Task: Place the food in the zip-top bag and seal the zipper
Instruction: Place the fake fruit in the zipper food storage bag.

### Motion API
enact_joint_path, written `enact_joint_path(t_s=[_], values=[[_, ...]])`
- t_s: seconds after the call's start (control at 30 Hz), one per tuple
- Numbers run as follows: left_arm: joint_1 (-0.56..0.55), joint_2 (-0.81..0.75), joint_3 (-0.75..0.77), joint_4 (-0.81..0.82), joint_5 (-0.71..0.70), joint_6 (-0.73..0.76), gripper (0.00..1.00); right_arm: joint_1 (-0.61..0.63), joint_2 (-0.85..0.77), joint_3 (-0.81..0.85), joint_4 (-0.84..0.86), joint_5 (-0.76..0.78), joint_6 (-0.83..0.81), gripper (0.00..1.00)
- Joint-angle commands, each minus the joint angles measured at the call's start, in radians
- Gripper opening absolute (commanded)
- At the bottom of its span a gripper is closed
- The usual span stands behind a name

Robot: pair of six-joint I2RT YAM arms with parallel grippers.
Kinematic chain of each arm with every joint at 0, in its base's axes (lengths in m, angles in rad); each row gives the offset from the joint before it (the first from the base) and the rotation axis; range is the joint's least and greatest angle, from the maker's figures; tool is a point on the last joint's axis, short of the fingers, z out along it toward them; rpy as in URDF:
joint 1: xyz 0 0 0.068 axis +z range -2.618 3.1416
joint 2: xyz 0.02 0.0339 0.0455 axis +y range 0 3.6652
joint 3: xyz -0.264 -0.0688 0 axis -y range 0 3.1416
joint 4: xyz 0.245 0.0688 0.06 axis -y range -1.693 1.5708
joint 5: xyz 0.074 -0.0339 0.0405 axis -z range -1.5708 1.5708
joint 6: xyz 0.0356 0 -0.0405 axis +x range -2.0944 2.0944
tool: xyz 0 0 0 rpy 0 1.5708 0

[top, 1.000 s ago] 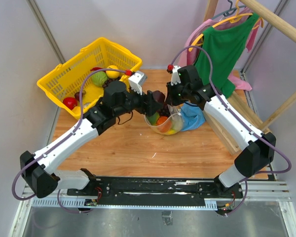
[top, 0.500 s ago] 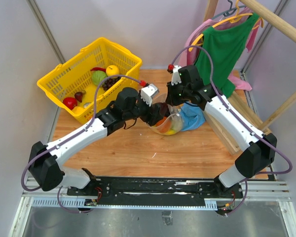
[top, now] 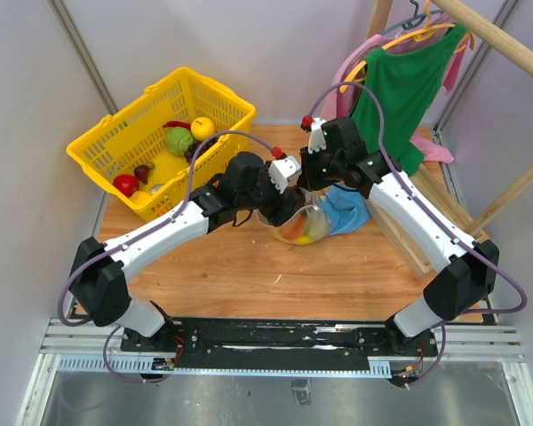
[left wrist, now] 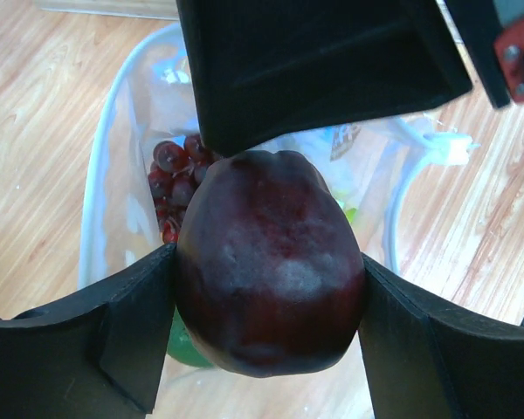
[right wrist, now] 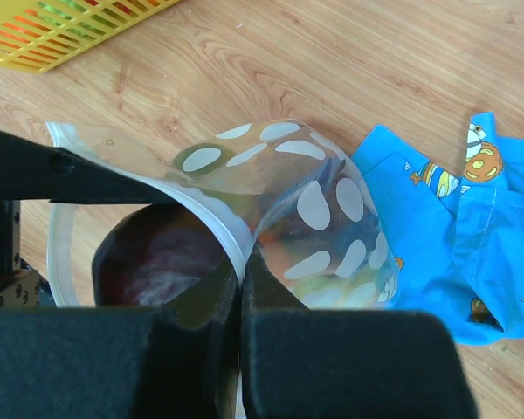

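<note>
My left gripper (left wrist: 267,336) has its open fingers around a dark purple fruit (left wrist: 271,271), which it holds right over the open mouth of the zip-top bag (left wrist: 100,201). Inside the bag lie dark red grapes (left wrist: 170,170) and a green piece (left wrist: 185,347). In the top view the left gripper (top: 282,192) hangs above the bag (top: 304,227), where orange and yellow food shows through. The right gripper (right wrist: 242,278) is shut on the bag's rim, pinching the pale zipper (right wrist: 205,218) and holding the mouth up. The same purple fruit (right wrist: 153,262) shows through that rim.
A yellow mesh basket (top: 129,133) at the back left holds a green cabbage (top: 178,139), a yellow fruit (top: 202,127) and red pieces. A blue patterned cloth (top: 348,209) lies just right of the bag. Green and pink garments (top: 407,84) hang at the back right.
The left arm has come down closer to the bag's mouth, carrying the purple fruit. The right gripper has kept its hold on the rim.
</note>
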Motion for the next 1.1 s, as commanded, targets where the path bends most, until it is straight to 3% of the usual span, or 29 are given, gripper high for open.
enact_joint_path(t_s=[0.0,0.37,0.7,1.07], values=[[-0.009,0.054,0.080,-0.026,0.025,0.067,0.78,0.020,-0.044,0.009,0.030,-0.025,-0.005,0.00],[-0.009,-0.005,0.081,-0.081,0.020,0.062,0.98,0.019,-0.043,0.008,0.033,-0.012,-0.012,0.01],[-0.006,-0.153,0.085,-0.200,-0.199,-0.044,1.00,0.018,-0.028,0.014,0.034,-0.011,-0.017,0.01],[0.093,-0.158,0.097,-0.337,-0.305,-0.214,0.93,0.018,-0.018,0.016,0.038,-0.021,-0.017,0.01]])
